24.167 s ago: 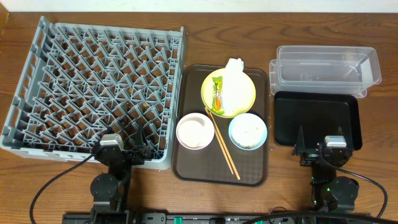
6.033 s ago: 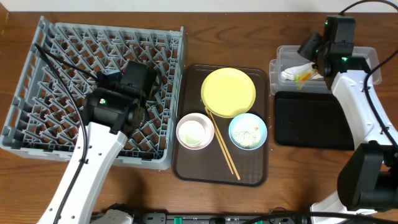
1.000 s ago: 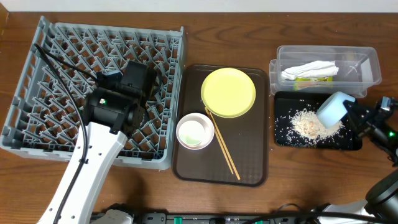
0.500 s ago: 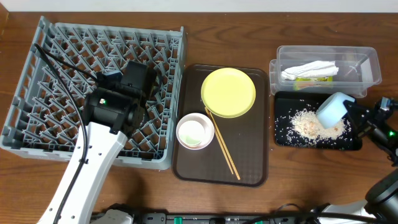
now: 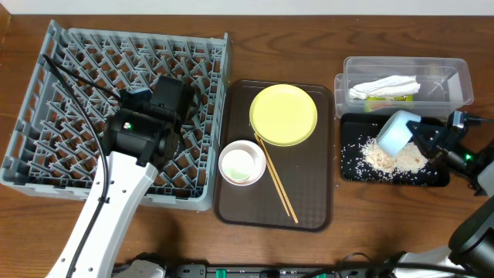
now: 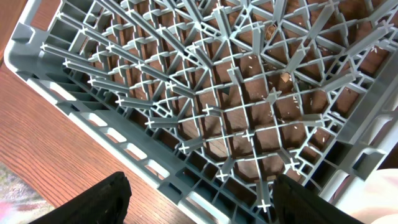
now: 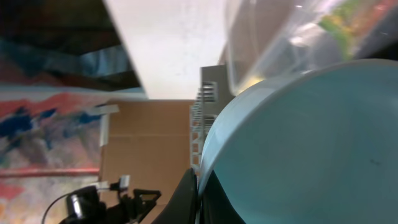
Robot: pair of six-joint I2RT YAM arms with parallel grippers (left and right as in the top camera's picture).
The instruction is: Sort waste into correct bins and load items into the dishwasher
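The light blue bowl [image 5: 395, 133] hangs tipped on its side over the black tray [image 5: 353, 131], where loose white rice [image 5: 388, 158] lies. My right gripper [image 5: 421, 133] is shut on the bowl's rim; in the right wrist view the bowl [image 7: 311, 143] fills the lower right of the frame, its rim pinched between the fingers [image 7: 198, 199]. The clear box [image 5: 455, 86] holds the napkin [image 5: 384, 84] and wrapper [image 5: 391, 98]. My left gripper [image 6: 200, 208] hovers open over the grey dish rack [image 6: 205, 93] near its edge, holding nothing.
The brown tray [image 5: 309, 208] carries the yellow plate [image 5: 283, 114], a white bowl [image 5: 242, 163] and chopsticks [image 5: 276, 179]. The dish rack [image 5: 77, 93] fills the left side, with my left arm [image 5: 143, 127] across its front right part.
The right gripper has shifted the blue bowl from the brown tray over to the black tray. The left arm has risen a little.
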